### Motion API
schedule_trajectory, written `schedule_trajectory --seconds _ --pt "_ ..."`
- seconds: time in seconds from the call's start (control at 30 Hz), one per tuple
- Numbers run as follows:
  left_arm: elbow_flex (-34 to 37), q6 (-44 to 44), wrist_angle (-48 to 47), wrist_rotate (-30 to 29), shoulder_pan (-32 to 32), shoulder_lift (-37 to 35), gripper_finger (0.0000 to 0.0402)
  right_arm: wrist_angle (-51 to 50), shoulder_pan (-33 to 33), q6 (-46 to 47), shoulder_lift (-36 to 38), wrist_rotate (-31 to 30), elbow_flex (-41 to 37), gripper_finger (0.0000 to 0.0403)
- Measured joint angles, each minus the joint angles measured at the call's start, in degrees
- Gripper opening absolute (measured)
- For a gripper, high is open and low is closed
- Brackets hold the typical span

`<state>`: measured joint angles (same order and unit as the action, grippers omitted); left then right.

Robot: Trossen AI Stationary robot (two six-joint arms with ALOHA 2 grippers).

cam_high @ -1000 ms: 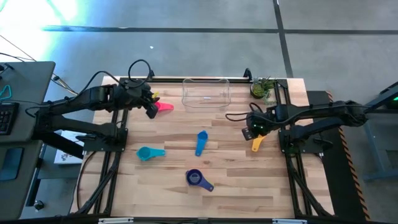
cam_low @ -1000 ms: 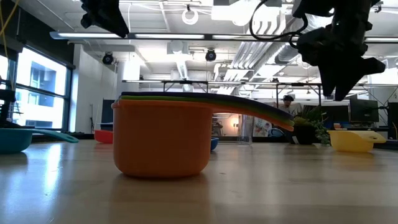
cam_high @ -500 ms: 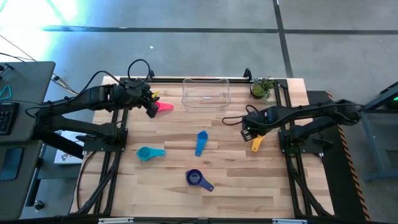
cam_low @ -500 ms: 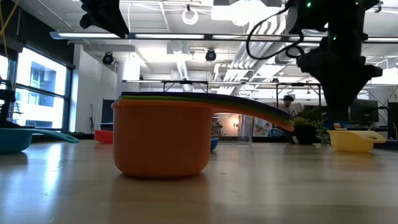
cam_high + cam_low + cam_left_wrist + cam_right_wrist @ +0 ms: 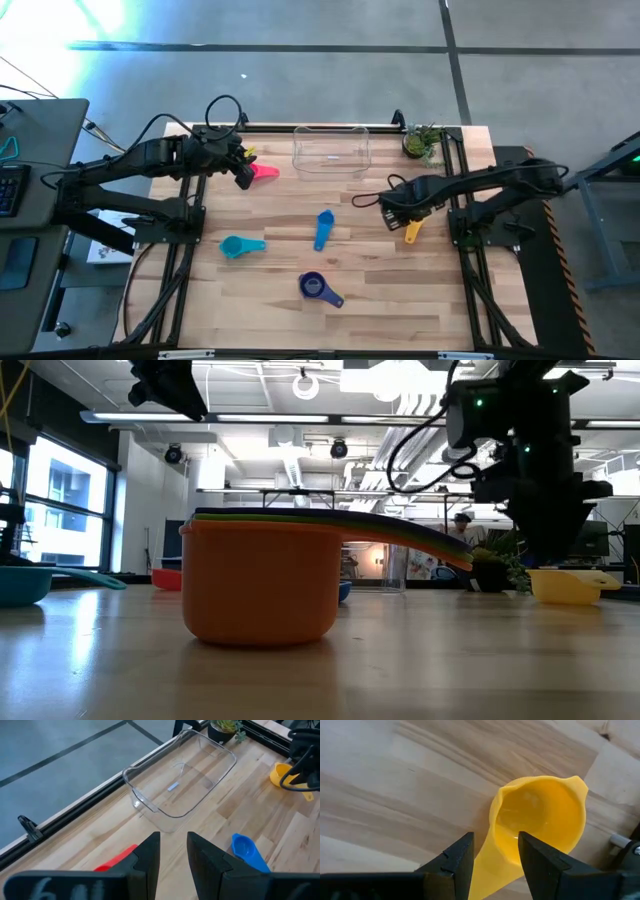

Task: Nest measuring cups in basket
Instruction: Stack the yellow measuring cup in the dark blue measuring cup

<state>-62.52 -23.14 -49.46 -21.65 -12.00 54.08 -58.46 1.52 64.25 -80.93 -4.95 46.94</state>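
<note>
A yellow measuring cup (image 5: pixel 540 820) lies on its base at the table's right (image 5: pixel 412 232). My right gripper (image 5: pixel 495 855) points down just above it, open, one finger on each side of the spot where handle meets bowl; it touches nothing. My left gripper (image 5: pixel 172 855) hangs open and high at the far left (image 5: pixel 243 178), over a pink cup (image 5: pixel 263 171). The clear basket (image 5: pixel 331 150) stands at the far edge. Blue (image 5: pixel 323 228), teal (image 5: pixel 241 245) and purple (image 5: pixel 318 288) cups lie on the table. An orange cup (image 5: pixel 262 580) with others nested in it fills the low view.
A small potted plant (image 5: pixel 422 141) stands at the far right corner, beside the basket. Bare wood lies between the blue cup and the yellow cup and along the near edge. Cables loop off both arms.
My right gripper has come down toward the yellow cup and shifted a little toward the table's left, tipping until its fingers point straight down. Its fingers have kept the same gap. No cup has moved.
</note>
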Motion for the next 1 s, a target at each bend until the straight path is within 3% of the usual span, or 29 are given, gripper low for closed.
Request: schedule_trajectory --seconds 0.3,0.83,1.0 --pt "0.00 1.22 -0.01 0.00 0.01 0.00 0.0088 1.61 0.00 0.25 -4.57 -0.95 0.00 0.0137" --pt "0.00 1.27 -0.01 0.00 0.01 0.00 0.0088 2.15 0.00 -0.08 -6.18 -0.86 0.02 0.0016" --pt "0.00 1.27 -0.01 0.00 0.01 0.00 0.0088 2.06 -0.07 -0.20 -6.12 -0.42 0.04 0.0007"
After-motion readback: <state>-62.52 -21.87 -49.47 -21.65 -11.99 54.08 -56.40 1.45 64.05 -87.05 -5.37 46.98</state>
